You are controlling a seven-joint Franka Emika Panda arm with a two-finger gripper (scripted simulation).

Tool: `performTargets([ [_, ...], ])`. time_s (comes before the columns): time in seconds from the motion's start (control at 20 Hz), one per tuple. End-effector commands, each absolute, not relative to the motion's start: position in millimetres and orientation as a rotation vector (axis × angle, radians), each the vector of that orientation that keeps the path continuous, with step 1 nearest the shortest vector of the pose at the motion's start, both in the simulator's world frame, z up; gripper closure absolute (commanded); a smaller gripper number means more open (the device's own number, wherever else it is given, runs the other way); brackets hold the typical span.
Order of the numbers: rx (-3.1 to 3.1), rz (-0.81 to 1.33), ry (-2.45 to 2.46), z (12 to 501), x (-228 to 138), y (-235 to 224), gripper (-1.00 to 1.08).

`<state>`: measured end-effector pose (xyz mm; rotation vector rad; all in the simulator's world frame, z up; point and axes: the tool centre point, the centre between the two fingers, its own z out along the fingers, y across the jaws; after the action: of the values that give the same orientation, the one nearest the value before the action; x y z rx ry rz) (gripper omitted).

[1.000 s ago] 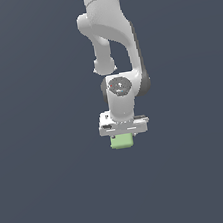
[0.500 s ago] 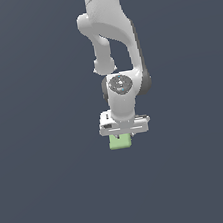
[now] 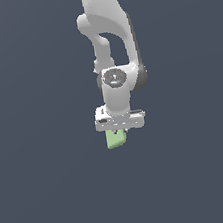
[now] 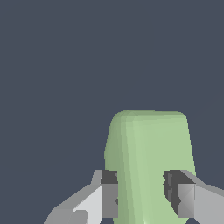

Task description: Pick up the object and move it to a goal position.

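One pale green block (image 4: 148, 162) clamped between end effector (image 4: 144, 194) fingers.

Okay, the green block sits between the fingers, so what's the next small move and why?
Probably carry it on toward the goal, keeping the grip closed. In the wrist view the gripper has its fingers on both sides of the green block, which hangs below it in the exterior view; no goal marker shows.

Matte pale green object (image 4: 148, 162), smooth white plastic-looking hand (image 4: 144, 194)
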<state>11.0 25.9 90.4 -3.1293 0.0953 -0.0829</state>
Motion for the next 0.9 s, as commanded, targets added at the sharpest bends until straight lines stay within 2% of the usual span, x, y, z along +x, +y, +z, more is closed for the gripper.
performTargets([
  [0.0,-3.131,-0.076,0.102,99.9,3.3,16.5,1.08],
  [0.85,-3.134,-0.028,0.111,227.7,-74.1,-64.3,1.08],
])
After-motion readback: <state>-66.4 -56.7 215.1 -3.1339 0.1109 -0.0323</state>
